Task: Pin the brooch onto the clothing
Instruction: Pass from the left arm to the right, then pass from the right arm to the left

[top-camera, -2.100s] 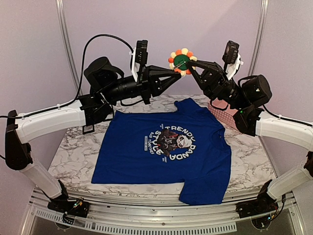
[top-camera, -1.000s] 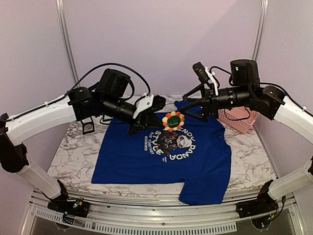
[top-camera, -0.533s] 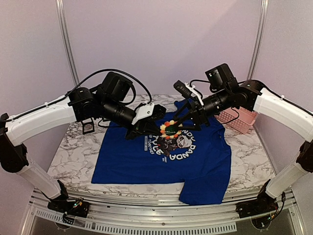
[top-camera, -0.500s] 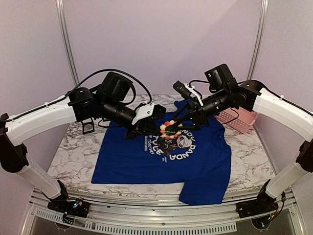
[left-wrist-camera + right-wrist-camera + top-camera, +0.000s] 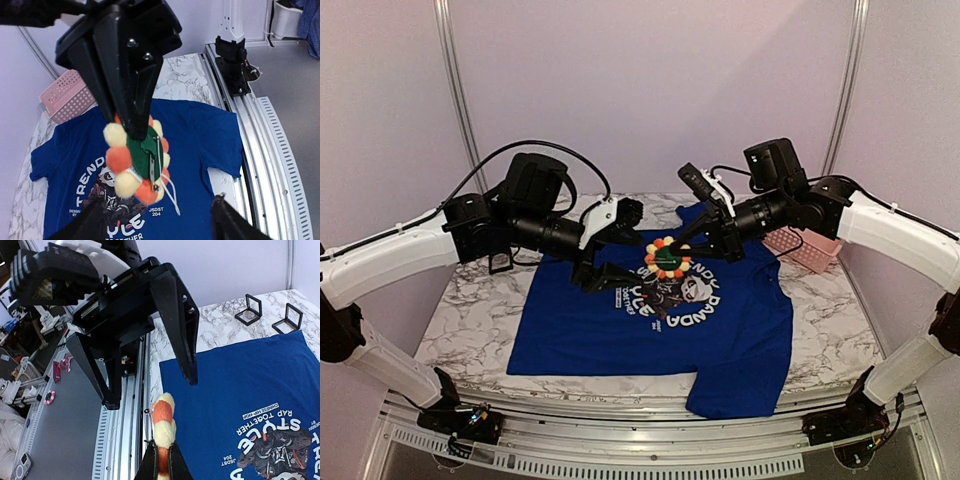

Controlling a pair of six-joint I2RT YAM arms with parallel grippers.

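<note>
While your right tool (image 5: 135, 127) is pinched shut on the flower brooch (image 5: 131, 165), it holds the brooch up over the panda picture on the blue shirt (image 5: 582, 340). Your left tool (image 5: 152, 392) is open wide near the brooch and has nothing in it. The shirt lies flat on the desk (image 5: 480, 318).

A white marble-patterned tabletop (image 5: 470, 320) with grey veins sits before a plain lilac backdrop (image 5: 650, 90), and a ribbed metal rail (image 5: 640, 445) runs along its near edge. At the far right corner stands a pink perforated basket (image 5: 812, 250). Toward the far left, two small black square frames (image 5: 248, 310) stand close together on the bare marble.
</note>
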